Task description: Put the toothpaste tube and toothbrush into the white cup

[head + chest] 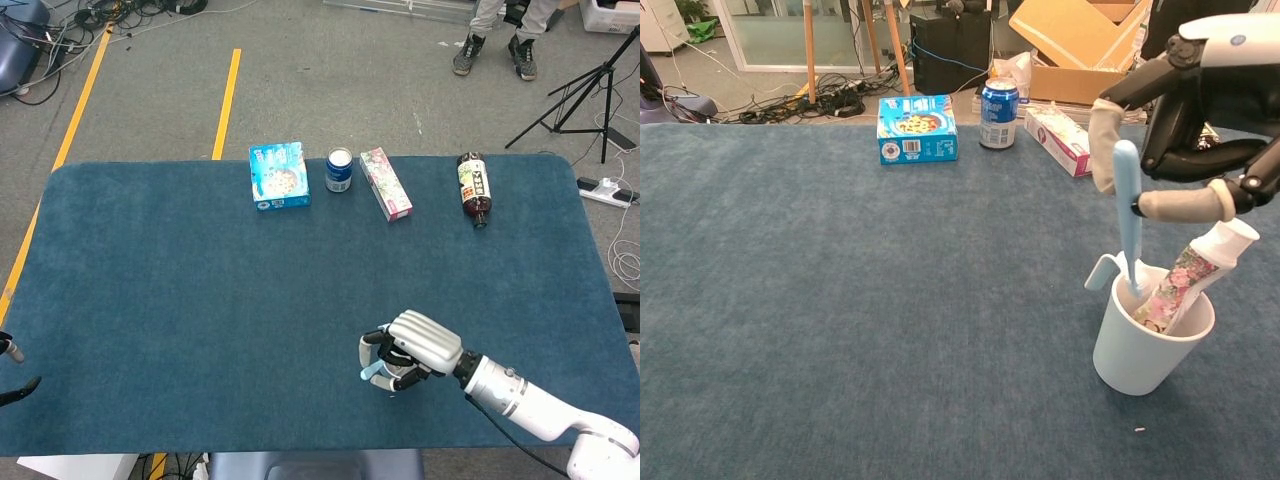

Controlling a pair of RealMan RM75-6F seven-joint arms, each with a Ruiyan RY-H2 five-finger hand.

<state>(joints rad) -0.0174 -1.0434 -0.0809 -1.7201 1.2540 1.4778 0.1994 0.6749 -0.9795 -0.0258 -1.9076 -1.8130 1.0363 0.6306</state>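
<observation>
**Toothbrush going head-first into the white cup**

The right robot hand (pixel 1185 150) is pinching the light blue toothbrush (pixel 1127 215) near the top of its handle, which is keeping the brush hanging close to upright so its head is dipping just inside the rim of the white cup (pixel 1145 345). The toothpaste tube (pixel 1195 275) is already leaning in the cup, cap end poking out over the far-right rim, so the brush is being aimed at the free space on the handle side. Looks to me like letting go is all that's left, though a tilted drop could knock the tube.

From the head view the right robot hand is covering most of the cup. The left robot hand (pixel 12 370) is only peeking in at the table (pixel 180 300) edge; can't tell its state.
</observation>
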